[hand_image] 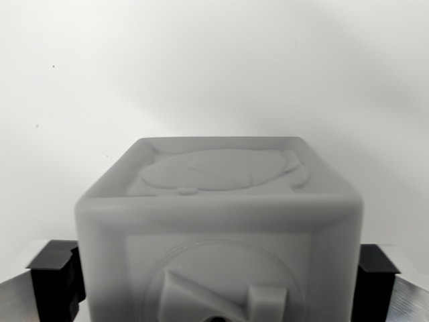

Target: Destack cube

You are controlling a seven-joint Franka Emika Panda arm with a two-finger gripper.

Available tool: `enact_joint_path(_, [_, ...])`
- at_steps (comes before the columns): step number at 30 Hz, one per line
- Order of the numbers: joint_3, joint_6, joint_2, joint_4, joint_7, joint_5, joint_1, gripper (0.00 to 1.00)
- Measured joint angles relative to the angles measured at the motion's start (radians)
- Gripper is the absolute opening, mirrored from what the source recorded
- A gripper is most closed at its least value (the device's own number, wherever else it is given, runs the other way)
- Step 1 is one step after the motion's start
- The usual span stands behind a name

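Note:
A pale grey cube [218,221] with raised relief shapes on its top and front faces fills the lower middle of the wrist view. My gripper [214,278] straddles it. The black left fingertip [57,278] presses against the cube's left side, and the black right fingertip [373,272] against its right side, so the gripper is shut on the cube. The cube's lower part is cut off by the bottom edge of the view, and whatever lies beneath it is hidden. No second cube shows.
A plain white surface [214,67] stretches behind and around the cube, with a few tiny dark specks. Bits of the gripper's metal body show in the bottom corners.

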Motion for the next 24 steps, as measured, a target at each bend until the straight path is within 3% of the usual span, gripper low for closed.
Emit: enact_joint_path(24, [0.000,-0.007,-0.013,-0.004,0.000,0.000,0.000,1.00])
